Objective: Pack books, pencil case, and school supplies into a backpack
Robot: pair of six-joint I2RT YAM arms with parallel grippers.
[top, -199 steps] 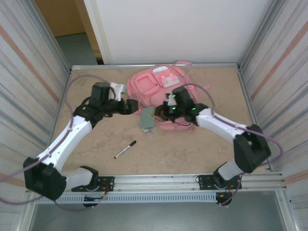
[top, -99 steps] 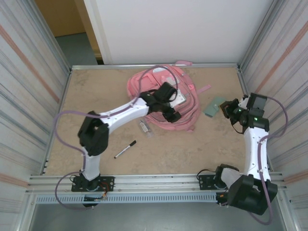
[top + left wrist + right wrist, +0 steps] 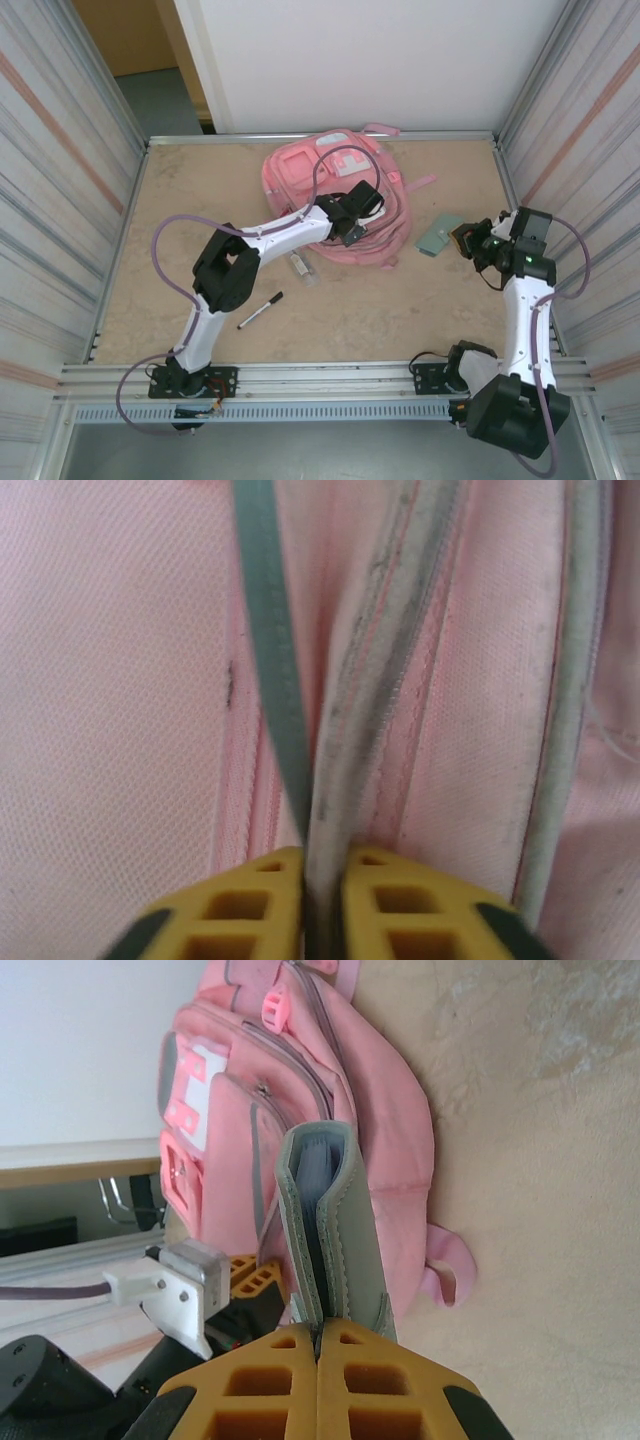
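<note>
The pink backpack [image 3: 330, 185] lies at the back middle of the table. My left gripper [image 3: 355, 226] rests on its right side, shut on a grey zip band [image 3: 345, 740] of the backpack [image 3: 120, 680]. My right gripper [image 3: 464, 240] hovers to the right, shut on the edge of the grey-green flat pencil case, which stands upright between the fingers [image 3: 335, 1220]. A black marker pen [image 3: 260, 310] and a small pale stick-shaped piece [image 3: 302, 267] lie on the table in front of the backpack. The books are out of view.
Metal rails [image 3: 320, 375] run along the near edge, and corrugated walls close in the left and right sides. Bare table [image 3: 380, 310] stretches between the backpack and the arm bases. A purple cable [image 3: 335, 160] arcs over the backpack.
The left arm swung from left of the backpack onto its right side and its gripper closed on the zip band. The right arm carried the grey-green pencil case away to the right.
</note>
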